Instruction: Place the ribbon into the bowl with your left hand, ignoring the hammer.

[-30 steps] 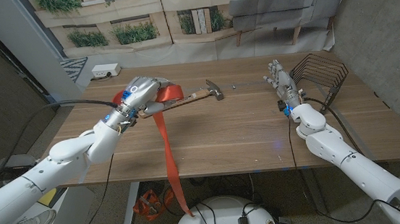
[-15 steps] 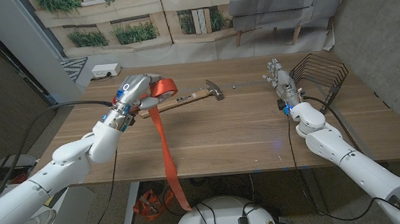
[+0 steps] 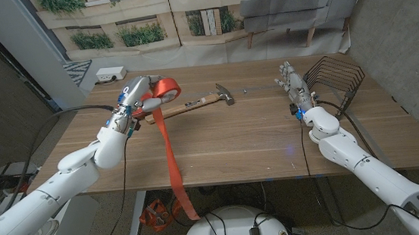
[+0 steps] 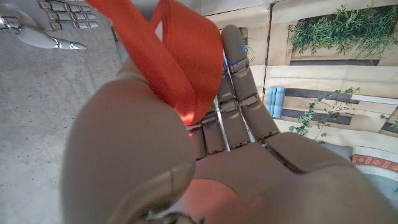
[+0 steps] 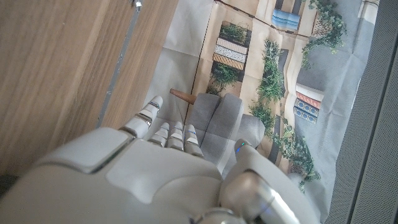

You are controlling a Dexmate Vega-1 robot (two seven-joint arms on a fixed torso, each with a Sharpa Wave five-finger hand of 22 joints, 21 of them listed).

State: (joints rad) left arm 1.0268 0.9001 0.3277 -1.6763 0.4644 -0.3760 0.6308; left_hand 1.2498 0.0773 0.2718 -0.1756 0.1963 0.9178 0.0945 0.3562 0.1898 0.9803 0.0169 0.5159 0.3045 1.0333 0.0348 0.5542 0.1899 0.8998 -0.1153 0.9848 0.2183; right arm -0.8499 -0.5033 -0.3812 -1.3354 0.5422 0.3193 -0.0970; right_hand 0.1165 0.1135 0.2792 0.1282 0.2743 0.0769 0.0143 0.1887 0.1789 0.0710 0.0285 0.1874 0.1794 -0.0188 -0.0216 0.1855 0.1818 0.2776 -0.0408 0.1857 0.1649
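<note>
Two arms reach over the wooden table [image 3: 249, 140]. The left hand [image 3: 138, 98] grips the orange ribbon [image 3: 167, 136] above the table's far left part; a loop of it shows by the fingers [image 4: 239, 93], and its long tail hangs down past the near edge. The hammer [image 3: 206, 99] lies just beside that hand. The right hand [image 3: 296, 87] holds nothing, fingers straight, beside a black wire rack [image 3: 335, 80].

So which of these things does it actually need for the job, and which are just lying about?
Needed:
- orange ribbon, held up by the left hand
- wire bowl at the table's far right

Lying about:
- hammer
- white power strip
- right hand, idle beside the bowl
</note>
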